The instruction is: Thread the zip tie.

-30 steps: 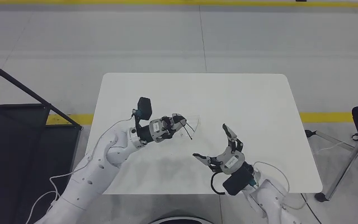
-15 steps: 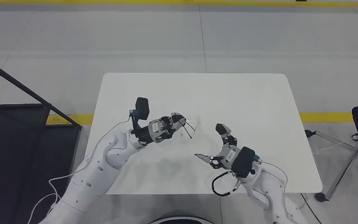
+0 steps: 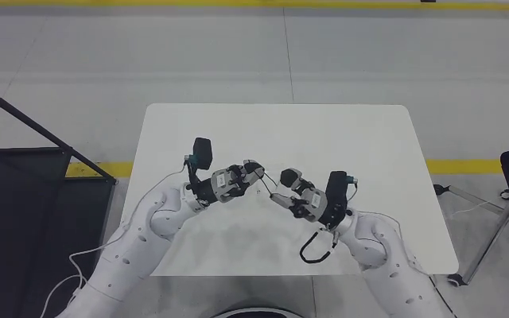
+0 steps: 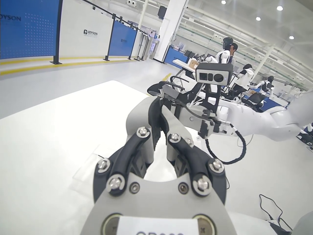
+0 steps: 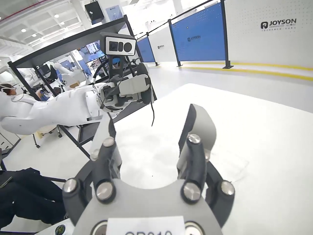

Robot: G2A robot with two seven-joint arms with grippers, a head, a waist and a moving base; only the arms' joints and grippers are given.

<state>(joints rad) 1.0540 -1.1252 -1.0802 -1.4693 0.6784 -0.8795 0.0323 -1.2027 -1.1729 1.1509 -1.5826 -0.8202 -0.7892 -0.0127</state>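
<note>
The white table [image 3: 366, 135] takes up most of the floor space in front of the robot, and both arms are held out over it, meeting a little to the robot's side of the table's middle.

The left gripper [image 3: 254, 172] hangs above the table, turned sideways and pointing at the other arm. Its fingers [image 4: 153, 113] are pressed together, pinching the top of the zip tie. The right gripper [image 3: 281, 188] faces it from the opposite side, also off the table surface and very near the left one. Its two fingers [image 5: 200, 123] are spread wide apart with nothing between them.

A clear plastic sleeve [image 4: 85, 170] lies flat on the table just under and beyond the left gripper; its edges are faint against the white top.

The zip tie [image 5: 152, 113] is a thin black strip dangling from the left gripper, its free end pointing down toward the table without reaching it. From above, that loose end [image 3: 270, 187] sits right at the mouth of the right gripper. I cannot tell whether it touches either finger there.
</note>
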